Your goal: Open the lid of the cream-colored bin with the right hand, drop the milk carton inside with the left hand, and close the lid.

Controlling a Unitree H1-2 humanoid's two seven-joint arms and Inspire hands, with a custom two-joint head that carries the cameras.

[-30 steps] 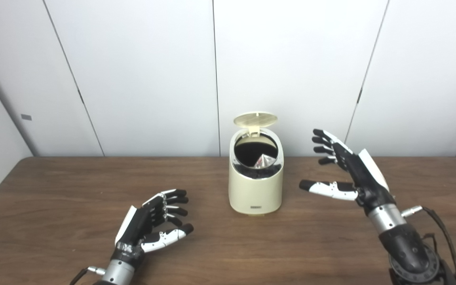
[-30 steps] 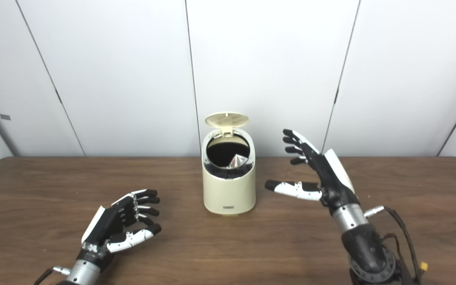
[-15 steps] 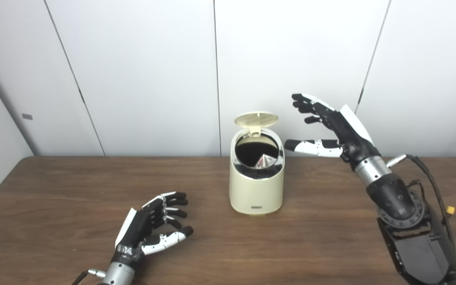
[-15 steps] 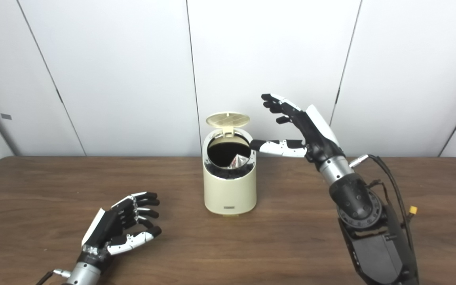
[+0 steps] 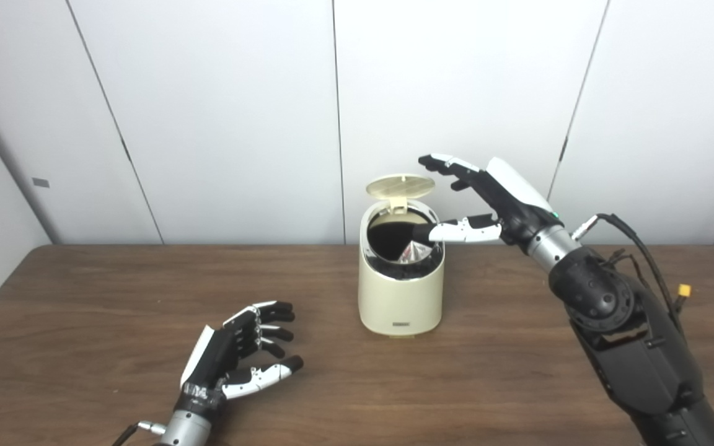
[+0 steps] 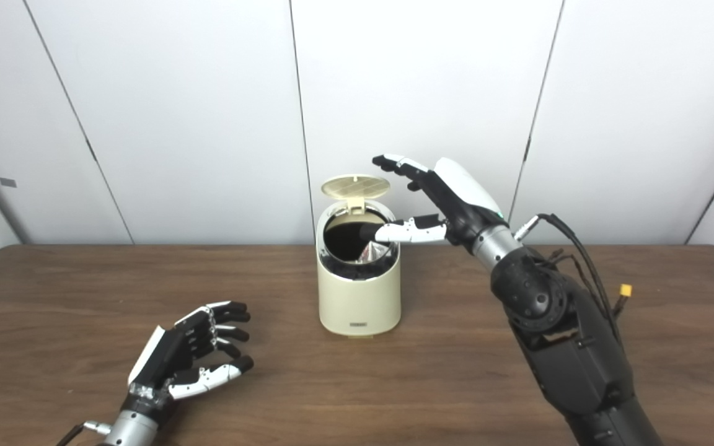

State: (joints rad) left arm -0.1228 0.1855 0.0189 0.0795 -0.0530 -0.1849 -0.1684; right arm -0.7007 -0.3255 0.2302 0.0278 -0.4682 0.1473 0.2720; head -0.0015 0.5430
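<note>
Plainly, brown wooden table [image 5: 84,297], white wall panels [image 5: 227,111].

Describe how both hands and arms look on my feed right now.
The left hand and right hand are black with white back plates and white thumb segments, each on a silver wrist. The right arm is bulky black, with black cables and a small yellow connector. A thin cable leaves the left wrist.

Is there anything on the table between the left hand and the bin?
No. Between the left hand and the bin there is only bare table, in both views.
</note>
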